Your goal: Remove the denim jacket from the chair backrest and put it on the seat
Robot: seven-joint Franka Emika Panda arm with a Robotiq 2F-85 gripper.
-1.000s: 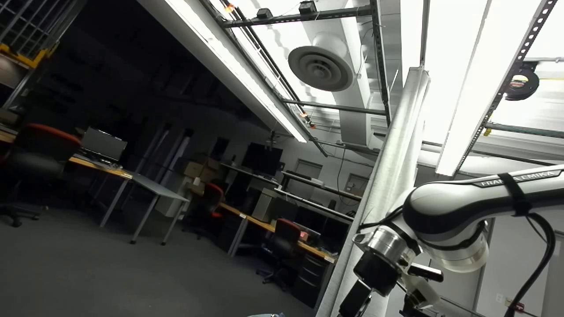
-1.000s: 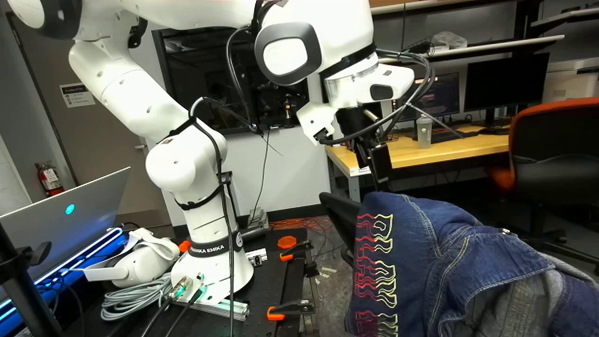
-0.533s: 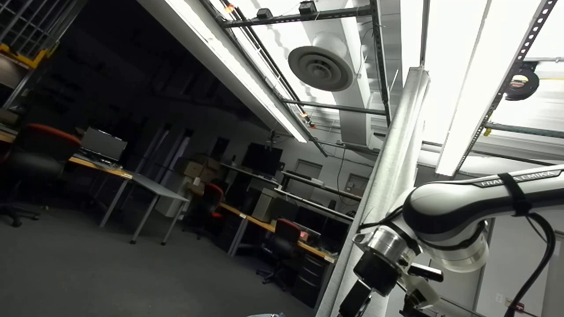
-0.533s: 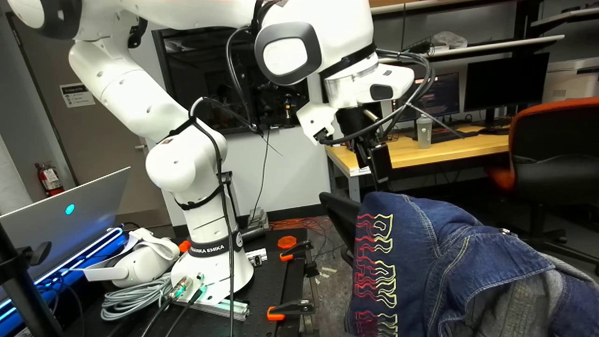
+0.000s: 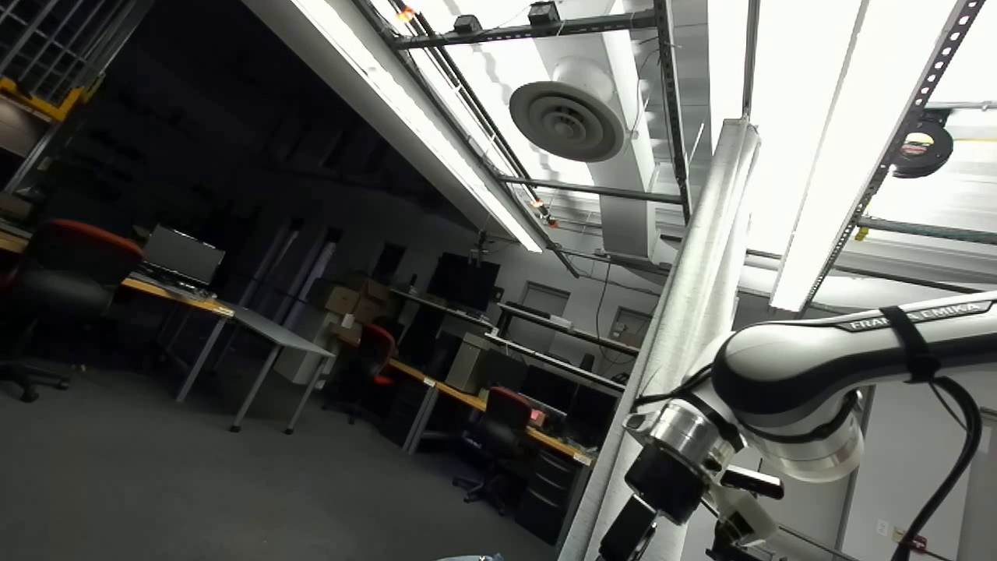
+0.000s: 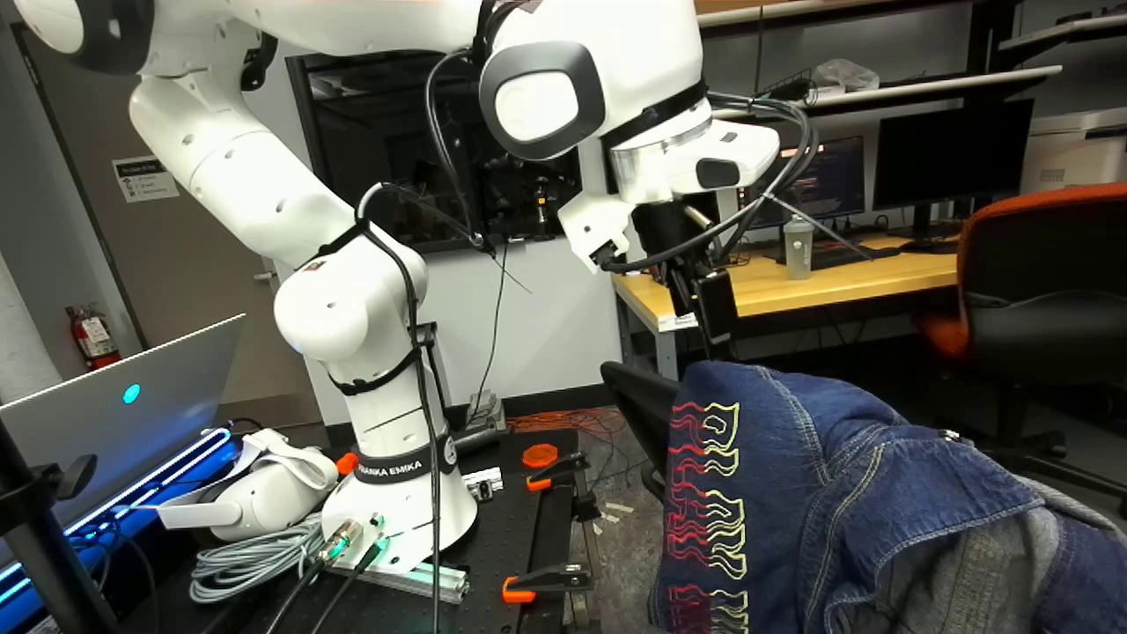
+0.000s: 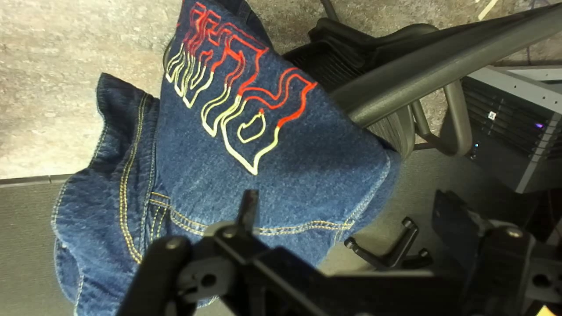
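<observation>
The denim jacket [image 6: 792, 493] is dark blue with red and yellow stitched lettering and hangs draped over a black chair's backrest [image 6: 638, 396]. In the wrist view the jacket [image 7: 298, 184] covers one end of the black backrest bar [image 7: 421, 74]. A small strip of it [image 5: 471, 558] shows at the bottom of an exterior view. My gripper [image 7: 347, 204] is open and empty. In the wrist view one finger lies over the jacket and the other beyond its edge. In an exterior view the gripper [image 6: 717, 339] is just above the jacket's top; contact cannot be told. The seat is mostly hidden.
A wooden desk [image 6: 845, 273] with monitors and a bottle [image 6: 799, 246] stands behind. An orange and black chair [image 6: 1048, 291] is at the right. The robot's black base table [image 6: 493, 555] carries clamps, cables and a headset. A black chair base [image 7: 388, 254] shows in the wrist view.
</observation>
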